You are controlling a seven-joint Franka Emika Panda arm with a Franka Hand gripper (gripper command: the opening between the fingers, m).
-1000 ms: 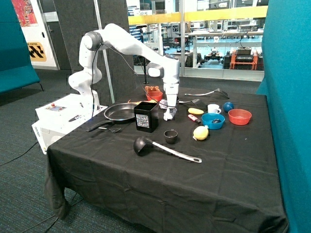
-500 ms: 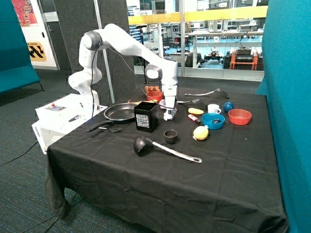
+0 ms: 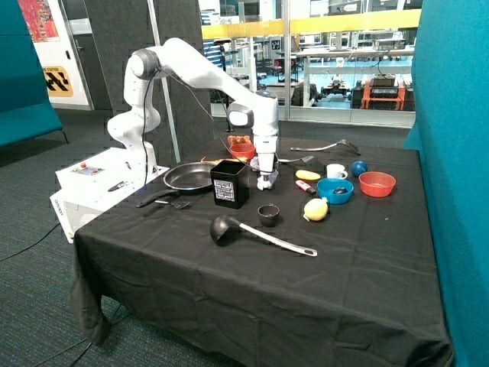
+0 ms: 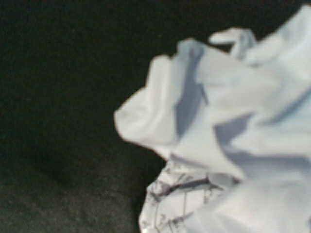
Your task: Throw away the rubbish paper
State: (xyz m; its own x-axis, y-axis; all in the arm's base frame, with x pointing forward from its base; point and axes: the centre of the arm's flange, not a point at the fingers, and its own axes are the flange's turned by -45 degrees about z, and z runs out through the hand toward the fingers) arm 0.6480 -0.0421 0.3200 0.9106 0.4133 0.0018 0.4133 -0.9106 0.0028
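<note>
My gripper (image 3: 265,182) hangs low over the black cloth, just beside the black bin (image 3: 230,183) and between it and the yellow lemon-like object. It is still mostly open, closing on a crumpled white wad of rubbish paper (image 3: 265,184). In the wrist view this wad (image 4: 228,141) fills much of the picture, lumpy, with printed lines on one fold, over the dark cloth. A second white wad (image 3: 256,163) shows partly behind the gripper, near the red bowl. The fingers themselves are hidden by the paper.
Around the gripper stand a frying pan (image 3: 189,177), a small dark cup (image 3: 268,215), a black ladle (image 3: 260,233), a yellow lemon-like object (image 3: 315,209), a blue bowl (image 3: 335,190), a white cup (image 3: 335,171) and a red bowl (image 3: 377,183).
The arm has hardly moved, and the gripper has stayed almost in place with it.
</note>
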